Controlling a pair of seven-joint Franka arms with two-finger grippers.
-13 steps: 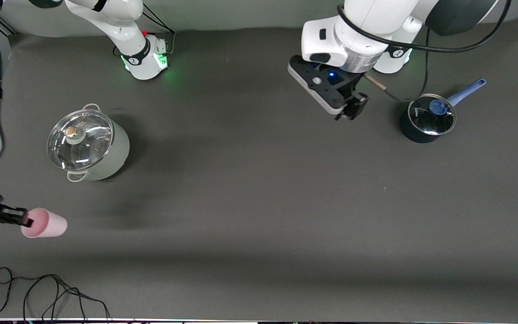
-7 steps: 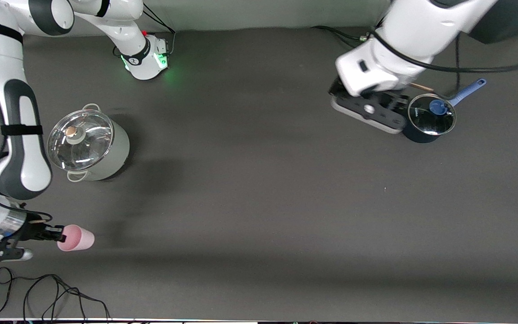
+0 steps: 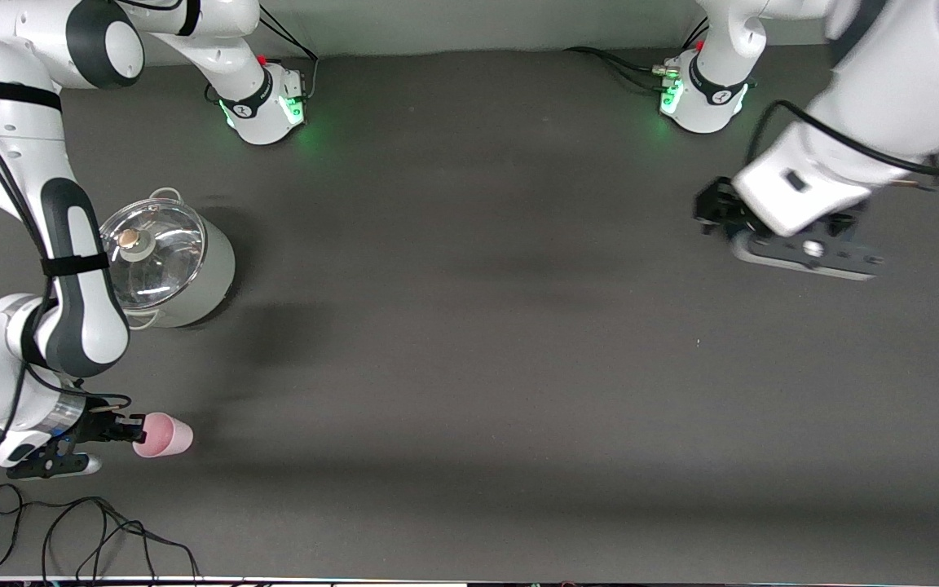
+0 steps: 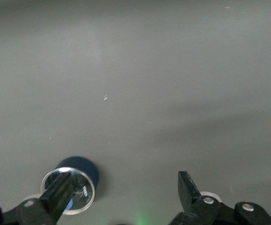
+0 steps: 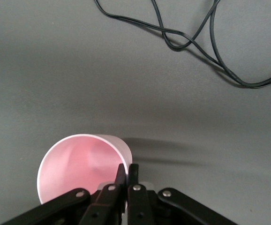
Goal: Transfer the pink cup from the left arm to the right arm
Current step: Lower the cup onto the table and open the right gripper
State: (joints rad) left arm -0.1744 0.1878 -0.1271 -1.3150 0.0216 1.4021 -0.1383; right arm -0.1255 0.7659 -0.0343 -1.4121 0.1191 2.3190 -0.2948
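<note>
So I've got the right claw pinched tight on the rim of the small pale-pink tapered plastic cup, held upright low over the dark grey tabletop near the right arm's end. A tangle of black cable lies close by, along the camera-side edge. The lidded grey-green steel pot sits beside that arm. The left claw hangs wide open and empty at its own end, over a small dark blue lidded pot. The whole middle is bare mat. I can't read any writing.
</note>
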